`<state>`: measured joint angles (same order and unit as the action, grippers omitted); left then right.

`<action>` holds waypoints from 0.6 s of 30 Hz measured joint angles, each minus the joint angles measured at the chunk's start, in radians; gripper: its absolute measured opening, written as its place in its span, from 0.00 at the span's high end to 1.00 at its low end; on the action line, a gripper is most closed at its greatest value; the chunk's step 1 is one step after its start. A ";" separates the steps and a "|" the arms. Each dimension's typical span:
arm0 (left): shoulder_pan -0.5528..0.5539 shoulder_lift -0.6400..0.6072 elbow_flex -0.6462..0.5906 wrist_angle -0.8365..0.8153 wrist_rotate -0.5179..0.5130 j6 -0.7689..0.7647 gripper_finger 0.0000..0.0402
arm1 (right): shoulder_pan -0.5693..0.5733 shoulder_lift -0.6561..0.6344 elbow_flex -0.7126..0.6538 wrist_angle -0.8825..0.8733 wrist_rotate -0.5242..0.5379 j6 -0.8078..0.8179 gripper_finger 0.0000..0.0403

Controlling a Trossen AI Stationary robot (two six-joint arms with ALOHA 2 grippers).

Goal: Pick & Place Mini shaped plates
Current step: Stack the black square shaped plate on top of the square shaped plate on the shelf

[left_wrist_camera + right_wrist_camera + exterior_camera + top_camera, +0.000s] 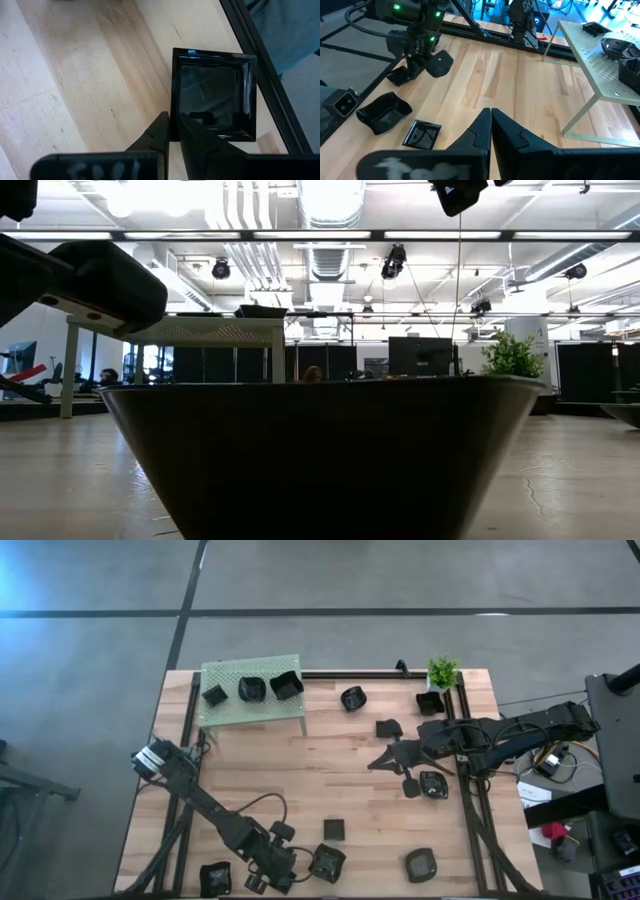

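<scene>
The mini shaped plates are small black dishes. Three stand on the green perforated platform (250, 712) at the far left, and several lie scattered over the wooden table. My left gripper (176, 122) is at the near edge, shut on a square plate (212, 95). Another plate (327, 862) lies just right of my left gripper (303, 865). My right gripper (490, 112) hovers shut and empty over the table's middle right (378, 762). My left gripper pinches one side wall (175, 107) of the square plate, close to a corner. One finger (160, 132) is outside the wall and the other (197, 132) is inside the dish. The fingers slant down from the table's left. Whether the base is off the wood I cannot tell.
A small square plate (334, 830) lies just beyond the one right of my left gripper. Others sit at the near left (215, 878) and near right (420, 865). More lie under my right arm (432, 784) and toward the far side (352, 698). A potted plant (442, 672) stands at the far right.
</scene>
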<state>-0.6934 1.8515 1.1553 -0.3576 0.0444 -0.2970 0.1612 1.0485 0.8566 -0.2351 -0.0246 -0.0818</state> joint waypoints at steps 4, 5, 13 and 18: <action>0.000 0.000 0.000 0.000 0.006 -0.010 0.91 | 0.000 0.000 0.000 0.000 0.000 0.000 0.98; 0.000 0.000 0.000 0.000 0.011 -0.010 0.92 | 0.000 0.000 0.000 0.000 0.000 0.000 0.98; 0.000 0.000 0.000 0.000 0.021 -0.011 0.99 | 0.000 0.000 0.000 0.000 0.000 0.000 0.98; 0.005 -0.002 0.000 -0.001 0.021 -0.062 1.00 | 0.000 0.000 0.000 0.000 0.000 0.000 0.98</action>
<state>-0.6889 1.8497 1.1553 -0.3584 0.0658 -0.3594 0.1612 1.0485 0.8566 -0.2347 -0.0242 -0.0818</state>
